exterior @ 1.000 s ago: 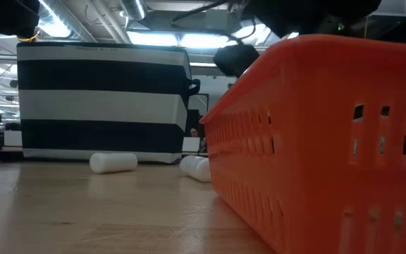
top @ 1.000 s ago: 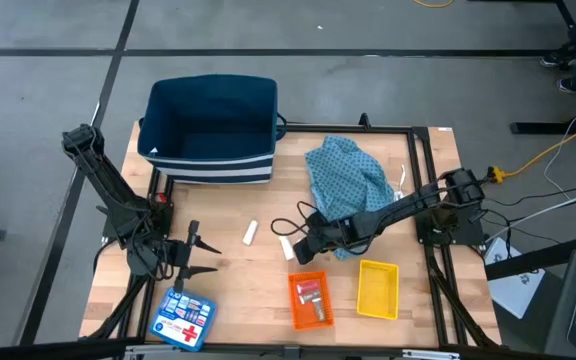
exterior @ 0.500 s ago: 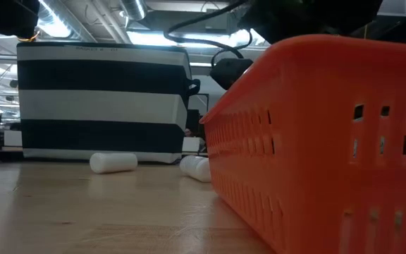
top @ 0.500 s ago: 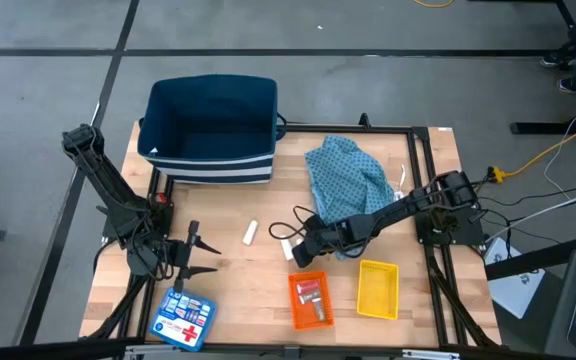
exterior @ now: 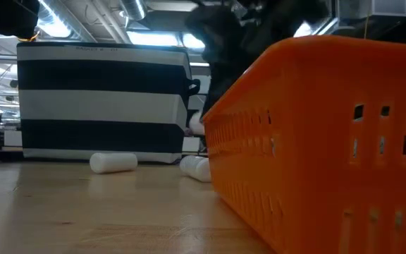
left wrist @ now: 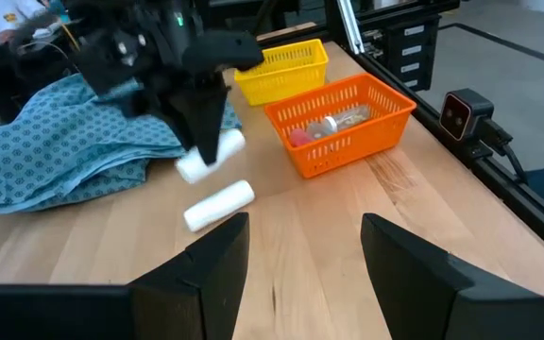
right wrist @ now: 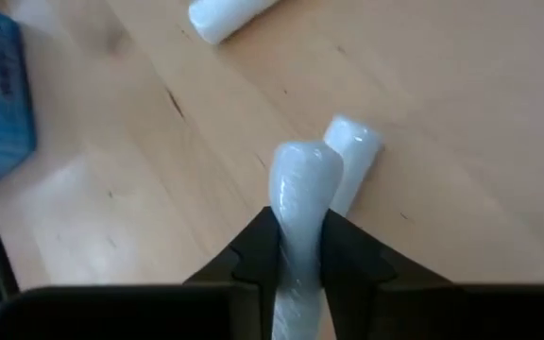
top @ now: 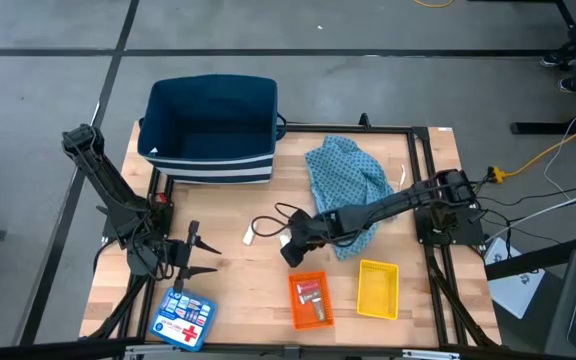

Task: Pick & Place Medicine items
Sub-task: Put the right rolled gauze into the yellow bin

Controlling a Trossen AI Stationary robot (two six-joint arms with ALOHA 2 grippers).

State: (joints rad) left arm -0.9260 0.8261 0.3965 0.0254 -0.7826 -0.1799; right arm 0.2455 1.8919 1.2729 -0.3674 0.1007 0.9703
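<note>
My right gripper is near the table's middle, shut on one white medicine stick. A second white stick lies flat on the wood just beneath it. The third stick lies a little to the left, also flat on the table. The orange tray holds small red and greyish packets. My left gripper waits open near the table's left side, touching nothing. My right gripper pinches the white stick between its two fingers, which come from above pointing down. The stick runs along the fingers, and its free end juts past their tips. In the low view the stick is lifted clear of the table.
A yellow tray sits right of the orange one. The blue patterned cloth lies behind the right arm, and a navy striped bin stands at the far edge. A flat blue box with a red cross lies near the left front corner.
My right gripper has moved toward the table's left and risen a little in the low view beside the orange tray. One white stick now shows raised off the wood in its fingers, while the other two stay where they lay.
</note>
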